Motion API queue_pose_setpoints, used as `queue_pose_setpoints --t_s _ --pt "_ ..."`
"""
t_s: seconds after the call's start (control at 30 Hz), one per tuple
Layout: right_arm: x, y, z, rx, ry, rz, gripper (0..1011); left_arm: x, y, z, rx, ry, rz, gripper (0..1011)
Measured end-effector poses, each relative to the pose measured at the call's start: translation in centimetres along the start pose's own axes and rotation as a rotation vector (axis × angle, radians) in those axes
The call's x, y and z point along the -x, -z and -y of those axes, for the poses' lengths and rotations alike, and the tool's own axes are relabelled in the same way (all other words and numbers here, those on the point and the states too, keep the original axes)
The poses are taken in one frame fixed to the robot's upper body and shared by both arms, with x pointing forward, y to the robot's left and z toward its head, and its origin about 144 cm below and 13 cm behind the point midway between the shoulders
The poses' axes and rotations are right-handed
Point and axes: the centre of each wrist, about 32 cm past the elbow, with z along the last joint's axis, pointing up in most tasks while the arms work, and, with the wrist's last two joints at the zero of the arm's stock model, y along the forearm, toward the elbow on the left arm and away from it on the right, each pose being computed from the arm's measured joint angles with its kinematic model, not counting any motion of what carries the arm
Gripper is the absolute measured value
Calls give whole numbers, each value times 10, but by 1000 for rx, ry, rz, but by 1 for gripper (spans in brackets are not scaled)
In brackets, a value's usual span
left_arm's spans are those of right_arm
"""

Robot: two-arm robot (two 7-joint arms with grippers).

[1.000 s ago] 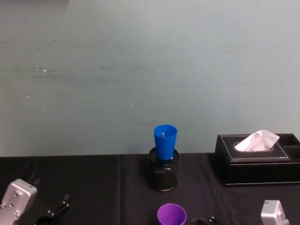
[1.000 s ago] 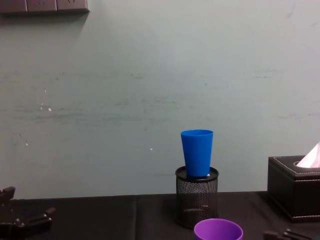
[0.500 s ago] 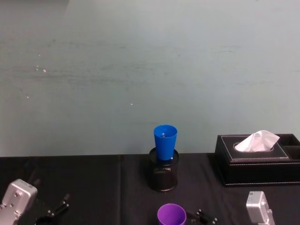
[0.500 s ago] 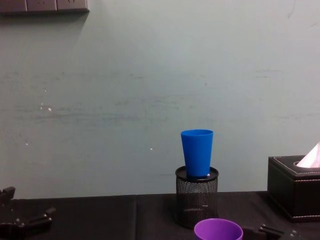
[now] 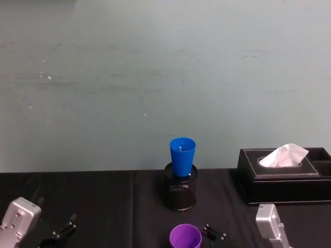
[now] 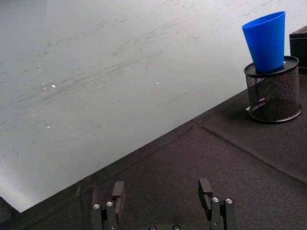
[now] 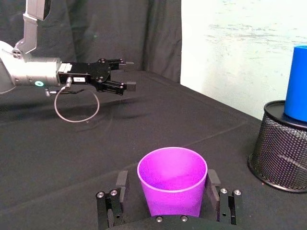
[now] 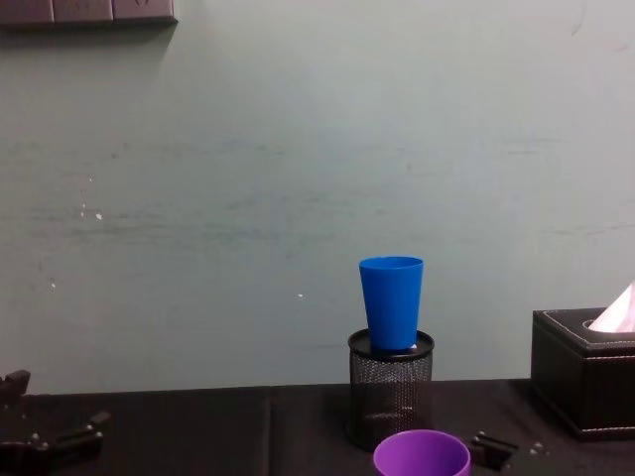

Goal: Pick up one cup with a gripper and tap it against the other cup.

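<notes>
Right pincer [image 7: 166, 176] spread astride purple cup [image 7: 172, 184], contact unclear; left pincer [image 6: 161, 190] spread, empty; blue cup [image 5: 182, 155] base resting on mesh holder [image 5: 180, 195].

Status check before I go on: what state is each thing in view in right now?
purple cup: upright, mouth up, empty.
right gripper: open, fingers either side of the purple cup.
blue cup: upright, seated on the mesh pen holder.
left gripper: open, idle, low over the black cloth.
tissue box: tissue sticking out on top.
</notes>
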Motion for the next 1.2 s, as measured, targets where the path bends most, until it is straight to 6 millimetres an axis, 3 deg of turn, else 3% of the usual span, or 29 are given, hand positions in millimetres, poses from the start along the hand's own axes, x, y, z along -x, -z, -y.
queue_pose_setpoints --t_s 1.03,1.2 --pt "-9 4 -17 -13 32 3 1000 0 0 0 0 0 0 1000" --pt "-9 4 -16 -13 31 2 907 0 0 0 0 0 0 1000"
